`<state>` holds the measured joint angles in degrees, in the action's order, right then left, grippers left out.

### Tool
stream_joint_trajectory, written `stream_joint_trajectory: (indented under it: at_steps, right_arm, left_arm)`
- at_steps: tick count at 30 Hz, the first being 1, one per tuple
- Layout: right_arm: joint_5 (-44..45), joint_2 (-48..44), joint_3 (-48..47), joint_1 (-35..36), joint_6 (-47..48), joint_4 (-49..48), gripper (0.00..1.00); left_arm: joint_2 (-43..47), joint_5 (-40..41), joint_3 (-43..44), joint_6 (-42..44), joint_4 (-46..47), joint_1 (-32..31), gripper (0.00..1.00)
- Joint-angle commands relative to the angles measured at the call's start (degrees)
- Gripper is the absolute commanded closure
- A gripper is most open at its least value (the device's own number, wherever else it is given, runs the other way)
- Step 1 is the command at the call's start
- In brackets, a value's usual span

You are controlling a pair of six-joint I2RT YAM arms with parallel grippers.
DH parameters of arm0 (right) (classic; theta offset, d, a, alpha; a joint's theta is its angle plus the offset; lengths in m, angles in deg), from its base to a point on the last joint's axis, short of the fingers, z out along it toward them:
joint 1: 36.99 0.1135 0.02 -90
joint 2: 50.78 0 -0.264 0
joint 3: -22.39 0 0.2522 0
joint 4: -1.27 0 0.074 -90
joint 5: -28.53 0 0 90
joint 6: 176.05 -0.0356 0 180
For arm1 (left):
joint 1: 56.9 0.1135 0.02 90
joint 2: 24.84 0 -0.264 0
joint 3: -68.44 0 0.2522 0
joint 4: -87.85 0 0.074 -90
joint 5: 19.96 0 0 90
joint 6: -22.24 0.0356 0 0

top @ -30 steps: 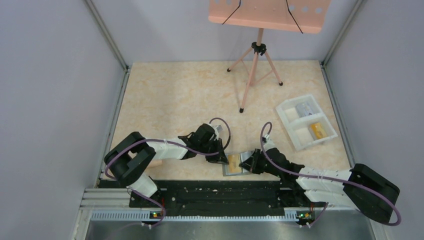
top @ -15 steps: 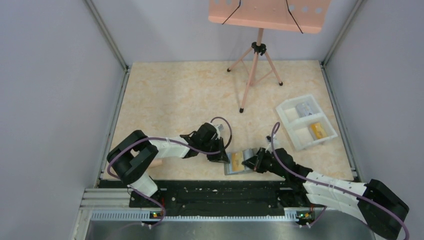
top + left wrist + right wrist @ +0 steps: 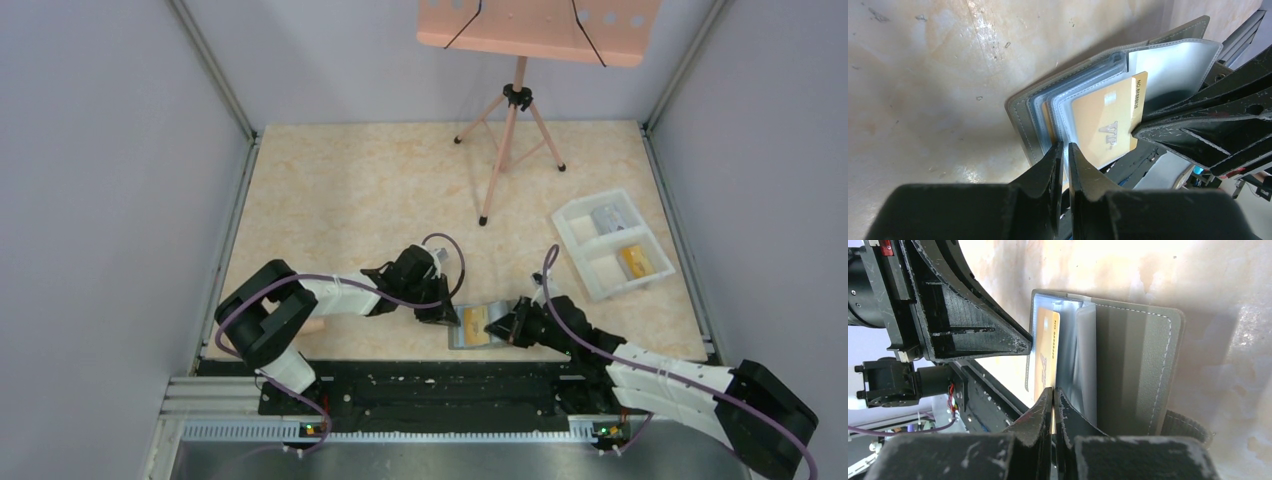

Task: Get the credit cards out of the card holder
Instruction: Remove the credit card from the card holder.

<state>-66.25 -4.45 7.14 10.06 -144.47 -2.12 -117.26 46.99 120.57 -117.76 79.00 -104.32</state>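
Between the two sets of fingers, the card holder [image 3: 1020, 117] lies open on the tabletop [image 3: 380, 200], grey cover down and pale pocket leaves fanned upward. One yellow card [image 3: 1103, 125] sits in the uppermost leaf, its outer edge proud of the pocket mouth. A further yellow edge shows in a leaf beneath it.

We read the right fingers [image 3: 1040, 407] as closed on that protruding edge: the card runs straight into the line where the two tips meet. The left fingers [image 3: 1050, 165] stand almost closed, pinching the opposite edge of the holder's leaves. Exactly which leaves lie between them we cannot confirm.

Step in hand, in our judgement: extraction of the top card, with the holder restrained on the left and the card gripped on the right. The next move calls for a straight pull by the right fingers, away from the left fingers and in the plane of the pocket, while the left grip pins the holder. Lift or twist risks dragging the whole holder along.

A white tray [image 3: 574, 254], well beyond the right fingers, holds a yellow and a grey item; we judge it the likely set-down place.
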Motion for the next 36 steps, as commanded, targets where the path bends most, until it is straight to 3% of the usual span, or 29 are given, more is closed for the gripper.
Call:
stream_joint_trajectory:
  at_steps: [1, 14, 36]
  right_arm:
    - [-0.5, -1.4, -1.0, -1.3, -0.8, 0.0, 1.0]
    - [0.8, -11.0, -2.4, -4.5, 1.4, 12.1, 1.0]
    - [8.7, -13.9, -22.8, -4.7, 16.6, 38.2, 1.0]
  left_arm:
    - [-2.1, 5.7, -0.6, 2.7, -4.5, -0.1, 0.85]
    - [-3.2, 6.1, -0.6, 3.5, -3.8, -0.1, 0.85]
    - [-0.6, 5.7, 5.0, 6.0, -10.4, 0.4, 0.82]
